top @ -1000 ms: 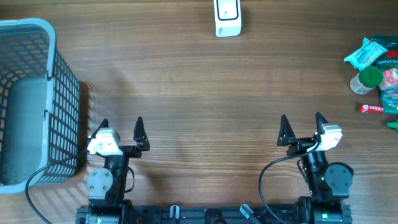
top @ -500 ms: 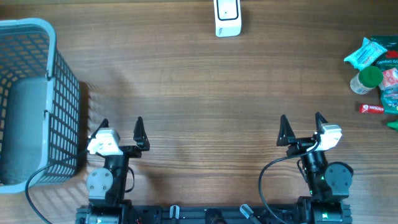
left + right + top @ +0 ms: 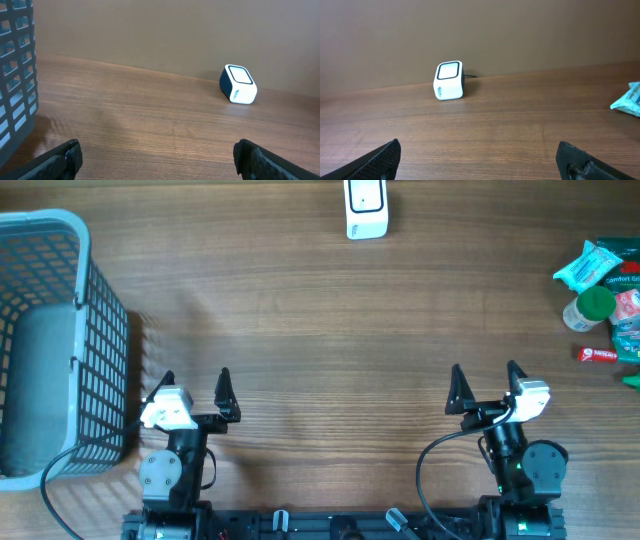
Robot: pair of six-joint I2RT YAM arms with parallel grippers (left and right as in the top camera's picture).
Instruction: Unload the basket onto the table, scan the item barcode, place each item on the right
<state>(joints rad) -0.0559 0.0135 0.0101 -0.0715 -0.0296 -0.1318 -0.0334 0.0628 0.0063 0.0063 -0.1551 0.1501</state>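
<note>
Seen from overhead, the left claw [image 3: 195, 377] hung at about 8 o'clock above the wooden counter [image 3: 330, 330]. Its two dark fingers were spread wide with nothing between them. The right claw [image 3: 485, 370] hung at about 4 o'clock, likewise spread wide and empty.

The white barcode scanner [image 3: 366, 208] stood at 12 o'clock on the far edge of the counter, well apart from both claws. In each wrist view it showed ahead on the bare wood, at 1 o'clock for the left and 11 o'clock for the right.

The goods to be scanned lay clustered at 3 o'clock by the right edge. They included a teal packet [image 3: 590, 262], a green-capped bottle [image 3: 590, 308] just below it, and a small red bar [image 3: 598, 353]. Others were cut off by the frame. No claw touched them.

A grey-blue mesh basket [image 3: 40, 218] filled the 9 o'clock side, just beside the left arm.
</note>
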